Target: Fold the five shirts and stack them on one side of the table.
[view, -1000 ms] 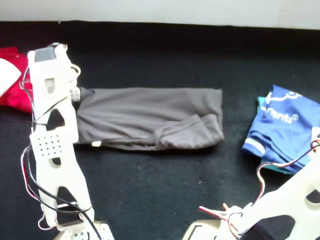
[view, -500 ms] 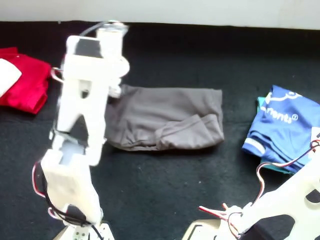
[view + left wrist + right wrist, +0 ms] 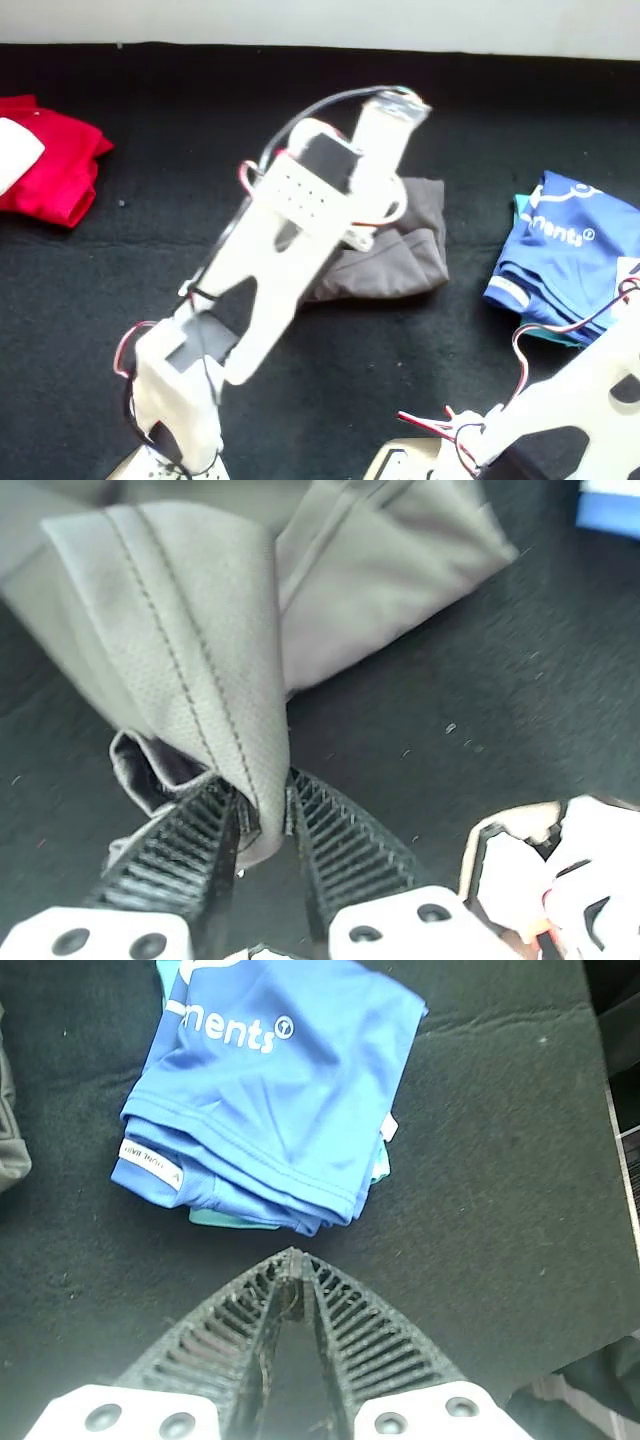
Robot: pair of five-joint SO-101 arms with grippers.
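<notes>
grey shirt (image 3: 200, 630): hemmed edge bunched in left hand (image 3: 262, 798), raised off black worktop (image 3: 480, 730); rest lies just beyond hand, partly doubled over.
risk: pinch is thin, close to fingertips, so hem could slip out mid-fold. bunched cloth likely lands crooked.
left hand: nearly closed, clamped on hem.
right hand (image 3: 292, 1260): tips together, empty, folded blue shirt (image 3: 280, 1090) just ahead.
red shirt (image 3: 55, 165): well away from both.

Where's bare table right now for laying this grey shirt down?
Widest bare patch: the black table between the red shirt and the left arm. Also free: the far strip beyond the grey shirt. Crowded: the narrow gap between grey shirt and blue shirts, with the right arm in front.
</notes>
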